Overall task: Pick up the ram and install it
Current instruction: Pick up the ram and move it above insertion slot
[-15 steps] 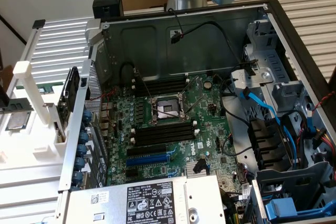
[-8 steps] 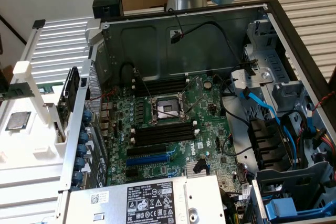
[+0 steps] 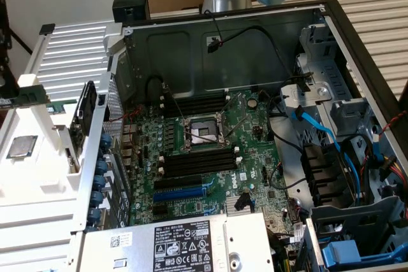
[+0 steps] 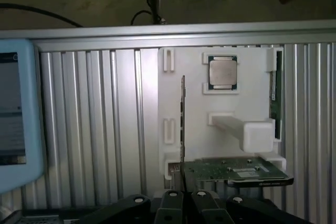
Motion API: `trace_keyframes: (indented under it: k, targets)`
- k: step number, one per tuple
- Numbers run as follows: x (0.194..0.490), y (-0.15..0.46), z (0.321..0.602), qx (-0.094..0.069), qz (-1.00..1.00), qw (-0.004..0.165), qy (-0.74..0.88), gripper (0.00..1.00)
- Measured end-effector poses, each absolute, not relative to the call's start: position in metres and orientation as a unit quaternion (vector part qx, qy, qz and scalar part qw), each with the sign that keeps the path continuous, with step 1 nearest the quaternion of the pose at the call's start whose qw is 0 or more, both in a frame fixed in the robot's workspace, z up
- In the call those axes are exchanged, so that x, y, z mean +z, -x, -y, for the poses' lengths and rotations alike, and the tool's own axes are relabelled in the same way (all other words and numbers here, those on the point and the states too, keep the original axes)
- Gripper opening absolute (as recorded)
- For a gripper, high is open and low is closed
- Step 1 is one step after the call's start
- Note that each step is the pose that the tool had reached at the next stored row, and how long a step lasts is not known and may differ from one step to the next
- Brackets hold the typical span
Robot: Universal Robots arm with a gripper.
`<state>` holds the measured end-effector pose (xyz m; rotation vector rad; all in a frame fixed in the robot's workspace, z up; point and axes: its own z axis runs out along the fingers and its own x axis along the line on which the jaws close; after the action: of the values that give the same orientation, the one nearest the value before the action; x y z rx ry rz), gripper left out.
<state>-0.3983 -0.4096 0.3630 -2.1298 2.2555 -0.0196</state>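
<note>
Fingers [image 4: 172,208] clenched, seemingly grasping the ram [image 4: 182,129], seen edge-on; beyond it, the white holder [image 4: 194,103] on the ribbed surface [image 4: 94,129].

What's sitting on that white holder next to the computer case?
On the white holder: a processor chip lying flat, the ram on edge along one side, and a green circuit card. The holder surface under that card is covered.
</note>
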Motion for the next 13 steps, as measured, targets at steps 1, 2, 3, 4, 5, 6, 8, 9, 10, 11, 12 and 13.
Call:
trace_keyframes:
  k: [1,2,3,4,5,6,8,9,10,11,12,13]
  targets:
    - [0.367,0.394,0.41,-0.007,-0.727,0.019,0.686,0.12]
    - [0.37,0.39,0.41,-0.007,-0.727,0.019,0.686,0.12]
    - [0.376,0.383,0.41,-0.008,-0.727,0.018,0.686,0.12]
    - [0.379,0.379,0.41,-0.008,-0.727,0.018,0.686,0.12]
    - [0.385,0.371,0.41,-0.009,-0.727,0.017,0.686,0.12]
    - [0.388,0.367,0.41,-0.01,-0.727,0.016,0.686,0.12]
    - [0.396,0.356,0.41,-0.011,-0.727,0.014,0.687,0.12]
    - [0.399,0.351,0.41,-0.011,-0.727,0.014,0.687,0.12]
    - [0.401,0.347,0.41,-0.011,-0.727,0.014,0.687,0.12]
    - [0.403,0.343,0.41,-0.011,-0.727,0.013,0.687,0.12]
    - [0.405,0.339,0.41,-0.011,-0.727,0.013,0.687,0.12]
    - [0.407,0.335,0.41,-0.011,-0.727,0.013,0.687,0.12]
